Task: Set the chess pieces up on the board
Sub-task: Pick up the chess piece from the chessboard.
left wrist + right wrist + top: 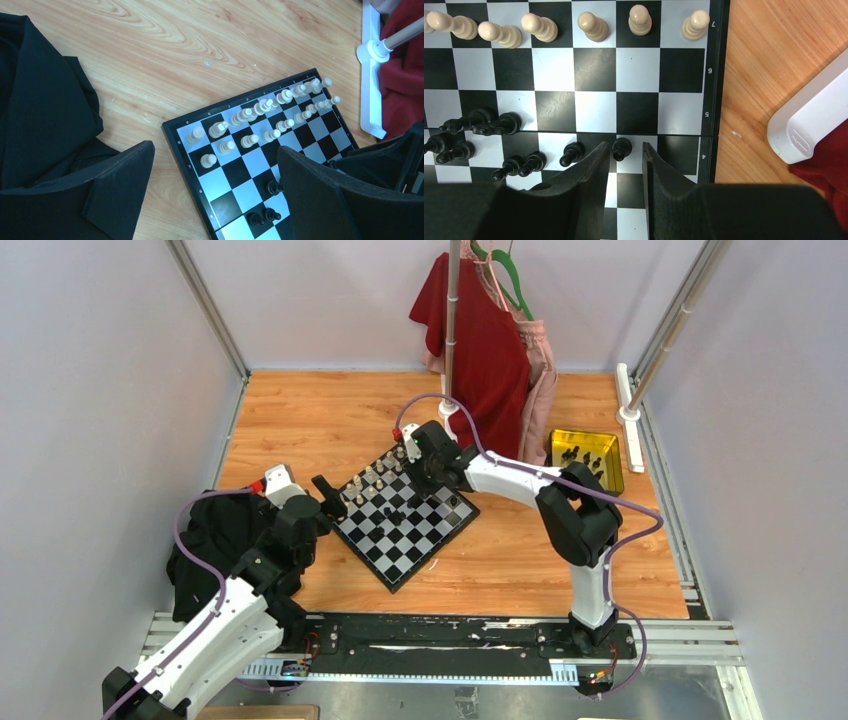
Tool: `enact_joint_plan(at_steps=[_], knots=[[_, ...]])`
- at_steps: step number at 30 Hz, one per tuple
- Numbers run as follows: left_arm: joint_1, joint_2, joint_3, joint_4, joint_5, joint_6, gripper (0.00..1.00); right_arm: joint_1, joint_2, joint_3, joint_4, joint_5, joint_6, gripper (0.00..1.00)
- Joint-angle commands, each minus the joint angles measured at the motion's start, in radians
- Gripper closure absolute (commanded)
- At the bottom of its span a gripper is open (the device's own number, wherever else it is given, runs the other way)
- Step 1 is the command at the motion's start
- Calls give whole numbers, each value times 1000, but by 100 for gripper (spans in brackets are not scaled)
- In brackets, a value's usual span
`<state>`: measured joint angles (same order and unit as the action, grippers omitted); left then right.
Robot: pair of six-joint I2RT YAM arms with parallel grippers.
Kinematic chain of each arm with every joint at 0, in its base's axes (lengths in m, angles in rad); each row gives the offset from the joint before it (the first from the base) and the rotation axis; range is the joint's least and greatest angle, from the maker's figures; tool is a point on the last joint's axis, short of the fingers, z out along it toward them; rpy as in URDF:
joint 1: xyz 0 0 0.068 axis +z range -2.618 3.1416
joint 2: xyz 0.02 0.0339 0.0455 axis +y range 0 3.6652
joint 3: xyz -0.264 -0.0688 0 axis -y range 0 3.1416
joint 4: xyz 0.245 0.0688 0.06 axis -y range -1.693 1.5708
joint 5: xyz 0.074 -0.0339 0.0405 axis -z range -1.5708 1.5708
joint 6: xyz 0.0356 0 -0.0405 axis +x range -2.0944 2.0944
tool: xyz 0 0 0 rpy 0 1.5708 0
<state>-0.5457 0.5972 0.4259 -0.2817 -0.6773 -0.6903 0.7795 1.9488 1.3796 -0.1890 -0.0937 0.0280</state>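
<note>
The board (405, 550) lies turned like a diamond at the table's middle. Cream chess pieces (260, 107) fill two rows along its far-left side. Several black chess pieces (474, 131) stand loosely bunched near the board's middle. My right gripper (625, 148) is low over the board, its jaws narrowly open around one upright black pawn (622, 146), with a gap on the right side. In the top view it (418, 492) hangs over the board's upper half. My left gripper (214, 150) is wide open and empty above the board's left corner (330, 500).
A yellow translucent tray (587, 455) with a few black pieces sits at the back right. A black cloth (215, 540) lies left of the board. A white stand base (370, 90) and red and pink garments (490, 350) are behind the board.
</note>
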Motion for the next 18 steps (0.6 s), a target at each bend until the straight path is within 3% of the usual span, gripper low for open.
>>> enact_joint_plan(at_steps=[1,9,18], knots=[[-7,-12,-13,16,-34,-2,0,17,25,32,-13,-18,-14,67],[-6,-15,-19,16,-36,-5,0,17,32,31,-14,-25,-9,77],[-7,-23,-24,8,-37,-6,0,17,3,6,-8,-17,-7,96]])
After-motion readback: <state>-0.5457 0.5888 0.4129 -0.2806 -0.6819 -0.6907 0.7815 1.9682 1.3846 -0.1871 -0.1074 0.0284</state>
